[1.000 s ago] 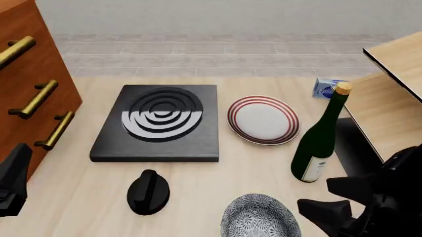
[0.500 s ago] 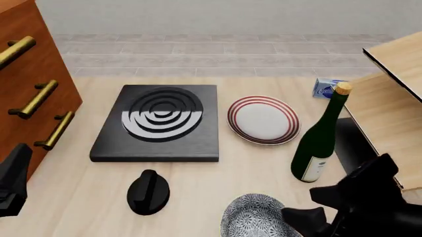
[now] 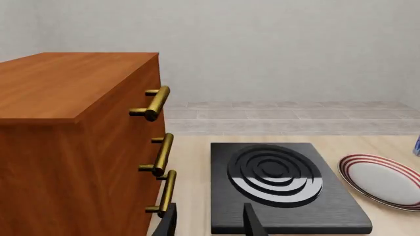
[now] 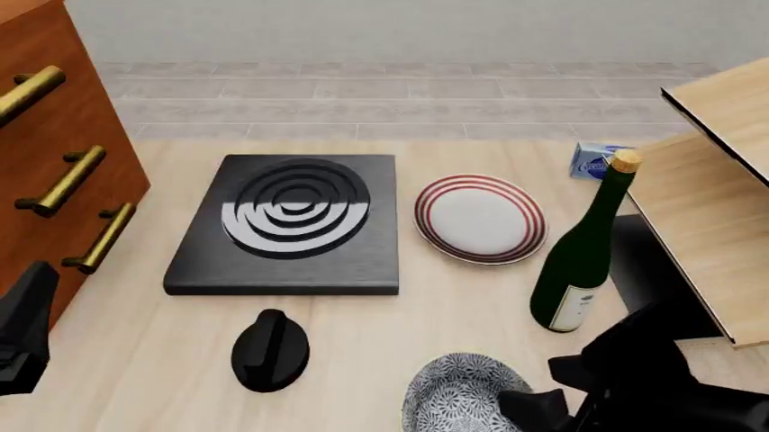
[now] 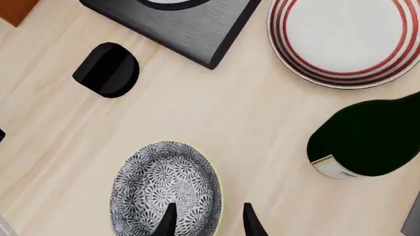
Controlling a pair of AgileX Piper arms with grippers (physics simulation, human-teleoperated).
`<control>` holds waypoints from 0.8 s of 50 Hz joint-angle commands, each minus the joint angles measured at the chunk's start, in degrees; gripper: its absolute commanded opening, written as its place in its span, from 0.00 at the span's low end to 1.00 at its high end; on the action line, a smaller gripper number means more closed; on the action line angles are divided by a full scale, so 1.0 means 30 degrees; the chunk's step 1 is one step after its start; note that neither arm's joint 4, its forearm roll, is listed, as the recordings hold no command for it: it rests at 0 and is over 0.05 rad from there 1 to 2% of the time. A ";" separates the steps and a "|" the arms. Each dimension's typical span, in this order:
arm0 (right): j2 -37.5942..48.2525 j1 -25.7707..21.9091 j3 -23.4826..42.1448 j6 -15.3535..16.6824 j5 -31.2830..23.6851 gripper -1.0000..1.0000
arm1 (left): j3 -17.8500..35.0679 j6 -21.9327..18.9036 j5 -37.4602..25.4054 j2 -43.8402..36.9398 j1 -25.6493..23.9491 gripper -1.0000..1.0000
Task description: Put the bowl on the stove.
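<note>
Both grippers are empty. Right gripper (image 5: 206, 216) is spread open astride the rim of the bowl (image 4: 471, 394), at the table's near edge; grasp pending, then carry to the stove (image 4: 292, 223). Left gripper (image 3: 208, 222) is held open, idle.

Both arms matte black, the right one also pale grey, no markings, cables or screws visible. Right arm (image 4: 655, 382), lower right of front view: blocky, angular, faceted housings. Left arm (image 4: 22, 328), lower left edge: dark tapered wedge shape. Wrist views: thin black pointed fingers (image 5: 169, 221).
</note>
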State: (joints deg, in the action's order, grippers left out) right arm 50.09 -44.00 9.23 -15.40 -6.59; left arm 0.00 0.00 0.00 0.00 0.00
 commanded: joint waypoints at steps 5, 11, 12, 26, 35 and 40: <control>0.2266 -0.0230 -0.0739 -0.0392 0.2714 1.00 | 0.0000 0.0000 0.0000 0.0000 0.0000 1.00; 0.3272 -0.0337 -0.1024 -0.0539 0.3865 1.00 | 0.0000 0.0000 0.0000 0.0000 0.0000 1.00; 0.3281 -0.0337 -0.1026 -0.0539 0.3876 1.00 | 0.0000 0.0000 0.0000 0.0000 0.0000 1.00; 0.6044 -0.0262 -0.1754 -0.0740 0.6942 1.00 | 0.0000 0.0000 0.0000 0.0000 0.0000 1.00; 0.6695 -0.0396 -0.1851 -0.0919 0.7636 1.00 | 0.0000 0.0000 0.0000 0.0000 0.0000 1.00; 0.6557 -0.0395 -0.1849 -0.0851 0.7515 1.00 | 0.0000 0.0000 0.0000 0.0000 0.0000 1.00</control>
State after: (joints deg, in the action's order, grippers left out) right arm 68.13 -45.02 4.15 -17.76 14.03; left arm 0.00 0.00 0.00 0.00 0.00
